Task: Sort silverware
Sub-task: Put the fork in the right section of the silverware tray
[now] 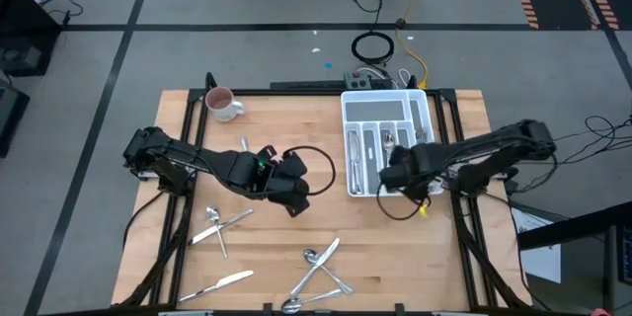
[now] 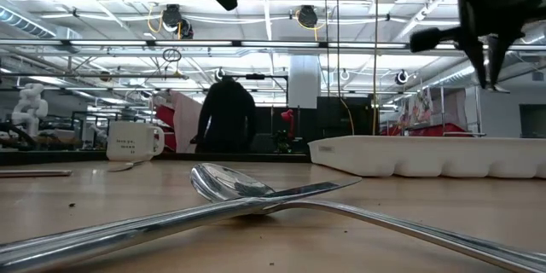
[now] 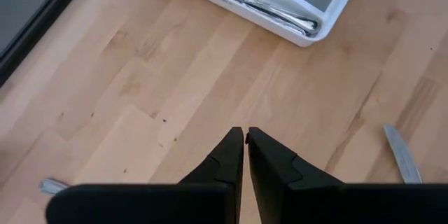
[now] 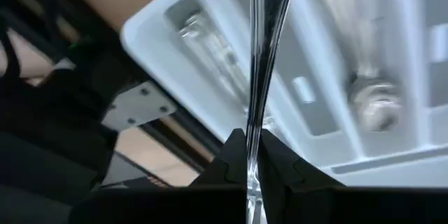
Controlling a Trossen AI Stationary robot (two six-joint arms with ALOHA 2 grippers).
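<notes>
My right gripper [image 4: 255, 155] hovers over the near end of the white cutlery tray [image 1: 423, 109], shut on one slim silver piece [image 4: 260, 63]. The low view shows this gripper [image 2: 490, 61] high above the tray [image 2: 426, 155]. Several pieces [image 1: 354, 153] lie in the tray's slots. My left gripper [image 3: 246, 137] is shut and empty above bare wood at the table's middle [image 1: 296, 197]. Loose silverware lies flat on the table: a knife and spoon [image 1: 219, 222], another knife [image 1: 225, 280] and a crossed cluster [image 1: 321, 272] near the near edge. My right gripper pinches the silver piece's slim shaft [image 4: 253, 136] between its two fingers, with the shaft running along them and out past their tips. The piece is lifted clear above the tray's slots. Which kind of piece it is cannot be told.
A white-and-pink mug [image 1: 222, 105] stands at the far left of the table. A spoon [image 2: 230, 183] lies close before the low camera. Cables and a power strip [image 1: 367, 79] sit beyond the far edge. A person [image 2: 223, 119] stands in the room behind.
</notes>
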